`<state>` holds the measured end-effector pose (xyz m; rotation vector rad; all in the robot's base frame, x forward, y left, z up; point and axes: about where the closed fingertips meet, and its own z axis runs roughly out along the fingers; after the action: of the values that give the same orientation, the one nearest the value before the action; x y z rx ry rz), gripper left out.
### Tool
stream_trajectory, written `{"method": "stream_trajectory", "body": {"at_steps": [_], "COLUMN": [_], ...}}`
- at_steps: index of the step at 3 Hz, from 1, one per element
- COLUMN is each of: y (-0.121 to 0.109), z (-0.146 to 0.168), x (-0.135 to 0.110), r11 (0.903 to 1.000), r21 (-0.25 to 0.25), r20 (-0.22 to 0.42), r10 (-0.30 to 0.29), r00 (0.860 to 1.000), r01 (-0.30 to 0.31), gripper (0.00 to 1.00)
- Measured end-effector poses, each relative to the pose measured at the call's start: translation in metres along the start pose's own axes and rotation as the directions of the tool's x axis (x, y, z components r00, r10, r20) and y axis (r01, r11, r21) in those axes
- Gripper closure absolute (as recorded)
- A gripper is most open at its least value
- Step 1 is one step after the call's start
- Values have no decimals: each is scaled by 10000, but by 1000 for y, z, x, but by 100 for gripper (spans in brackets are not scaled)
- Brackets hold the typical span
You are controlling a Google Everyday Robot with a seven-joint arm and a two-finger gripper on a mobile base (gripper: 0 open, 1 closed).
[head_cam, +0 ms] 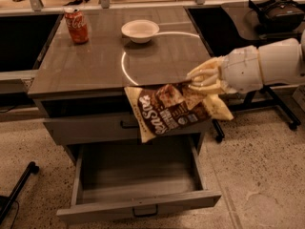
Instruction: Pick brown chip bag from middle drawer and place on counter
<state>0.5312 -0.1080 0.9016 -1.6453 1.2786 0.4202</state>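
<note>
- We see the gripper (196,81) at the counter's (95,66) front right corner, its fingers seemingly clamped on the brown chip bag's (167,111) right end
- The bag hangs just below the counter's front edge, above the open middle drawer (138,180)
- At the counter's back stand a red soda can (76,26) and a white bowl (140,30)

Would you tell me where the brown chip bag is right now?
In the camera view, the brown chip bag hangs from the end effector, right of centre, across the front edge of the counter, above the open middle drawer.
</note>
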Motion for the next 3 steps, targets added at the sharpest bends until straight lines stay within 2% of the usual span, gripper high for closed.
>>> {"method": "stream_trajectory", "body": {"at_steps": [1, 3], "y": [-51, -63], "z": [-24, -15], "x": [-13, -22], "r11": [9930, 9910], "r21": [1178, 1253], "r20": [88, 295], "r10": [-119, -505], "r00": [9999, 9983], "r01": [107, 464], "gripper": [100, 100]}}
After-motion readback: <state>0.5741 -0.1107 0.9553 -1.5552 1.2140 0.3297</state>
